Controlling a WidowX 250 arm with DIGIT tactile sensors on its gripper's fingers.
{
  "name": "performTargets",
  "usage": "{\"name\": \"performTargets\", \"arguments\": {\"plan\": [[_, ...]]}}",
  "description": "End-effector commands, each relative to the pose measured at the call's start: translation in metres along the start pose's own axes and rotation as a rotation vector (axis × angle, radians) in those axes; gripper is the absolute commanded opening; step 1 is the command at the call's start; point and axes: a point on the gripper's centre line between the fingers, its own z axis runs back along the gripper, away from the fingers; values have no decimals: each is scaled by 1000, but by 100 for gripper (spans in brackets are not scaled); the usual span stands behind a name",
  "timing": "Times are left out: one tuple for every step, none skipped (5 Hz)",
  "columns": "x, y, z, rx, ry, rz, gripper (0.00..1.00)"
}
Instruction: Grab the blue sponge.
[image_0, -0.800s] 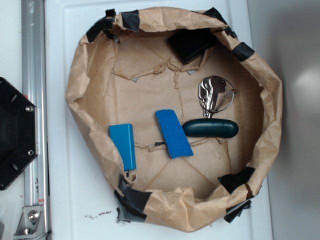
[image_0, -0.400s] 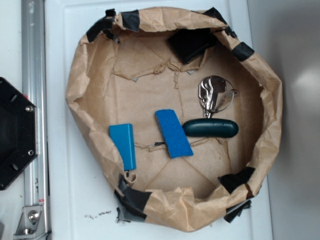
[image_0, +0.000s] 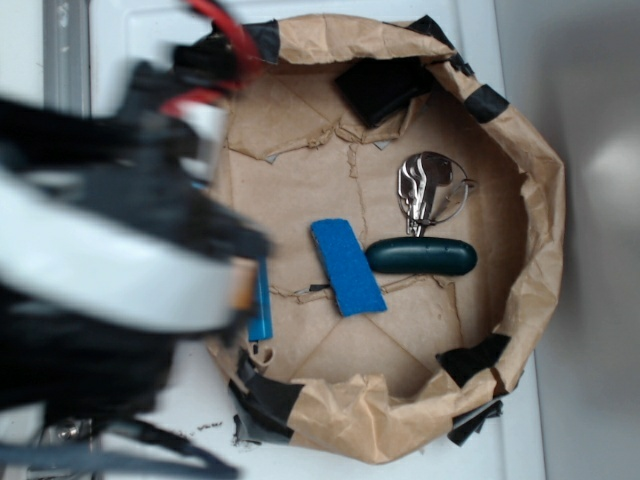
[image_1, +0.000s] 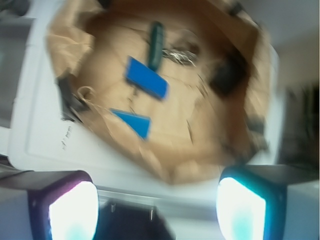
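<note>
The blue sponge (image_0: 347, 267) (image_1: 146, 77) lies flat on the brown paper floor of the paper-lined basin, near its middle, with the dark teal handle's end touching its right edge. My arm (image_0: 110, 260) is a motion-blurred mass over the basin's left side and the table beside it. In the wrist view my gripper (image_1: 159, 205) is open, its two pale pads far apart with nothing between them. It is high above the basin's near rim, well short of the sponge.
A cyan plastic block (image_0: 260, 310) (image_1: 134, 121) lies left of the sponge, partly hidden by the arm. A dark teal oval handle (image_0: 420, 256) and a metal piece (image_0: 428, 190) lie to its right. A black object (image_0: 385, 85) sits at the back. The crumpled paper wall (image_0: 530, 230) rings everything.
My arm has swung into the exterior view from the left, now covering the basin's left rim and most of the cyan block. The objects have not moved.
</note>
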Motion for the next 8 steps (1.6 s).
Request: {"name": "performTargets", "arguments": {"plan": [[26, 11, -58, -62, -68, -405, 100], [34, 26, -78, -106, -79, -413, 100], [44, 29, -106, -85, -60, -463, 100], [61, 11, -122, -49, -40, -583, 100], [70, -23, -142, -58, 3, -749, 100], [70, -30, -141, -100, -37, -795, 100], [65, -23, -144, -220, -98, -847, 100], [62, -23, -149, -131, -121, -847, 100]]}}
